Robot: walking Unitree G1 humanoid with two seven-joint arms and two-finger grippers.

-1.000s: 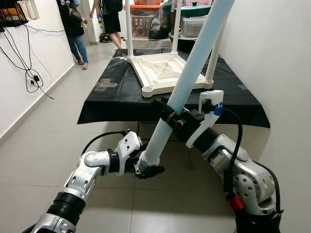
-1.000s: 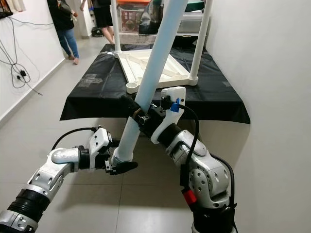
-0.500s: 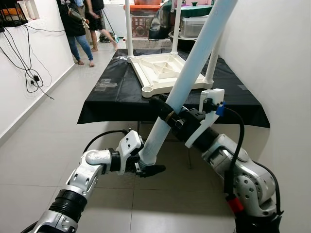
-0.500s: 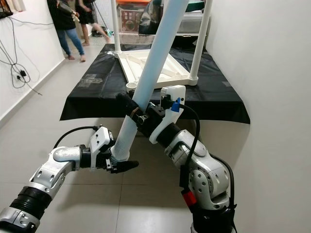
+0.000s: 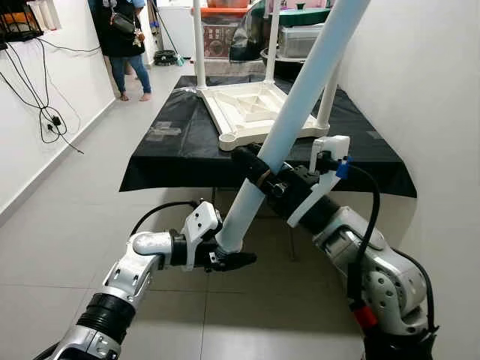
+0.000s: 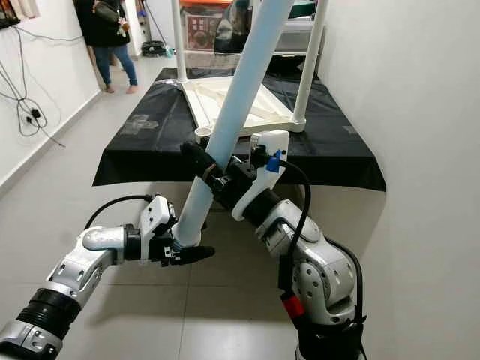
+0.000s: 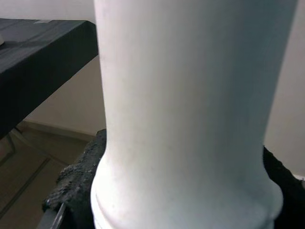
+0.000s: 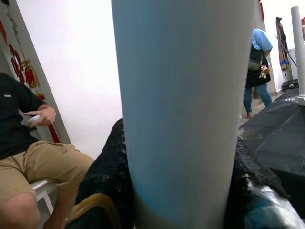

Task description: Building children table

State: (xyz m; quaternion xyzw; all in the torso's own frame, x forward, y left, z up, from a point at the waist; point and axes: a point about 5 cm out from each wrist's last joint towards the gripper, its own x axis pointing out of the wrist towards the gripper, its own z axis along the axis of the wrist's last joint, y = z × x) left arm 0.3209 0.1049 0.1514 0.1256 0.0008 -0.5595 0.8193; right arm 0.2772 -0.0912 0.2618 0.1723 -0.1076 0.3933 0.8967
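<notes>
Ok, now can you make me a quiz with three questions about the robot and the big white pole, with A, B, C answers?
1. Where is the upside-down white tabletop?
A. On the black-covered table
B. On the floor
C. In a person's hands

2. How many legs already stand up from that tabletop?
A. One
B. Three
C. Five

3. What is the robot doing with the white table leg?
A. It has dropped it
B. One tool pokes it
C. Both tools grip it

Answers:
1. A, it lies on the black cloth of the table.
2. B, three white legs rise from its corners, and the near corner socket is empty.
3. C, the left tool is closed at the leg's bottom end and the right tool is closed higher up; the leg is tilted.
</notes>
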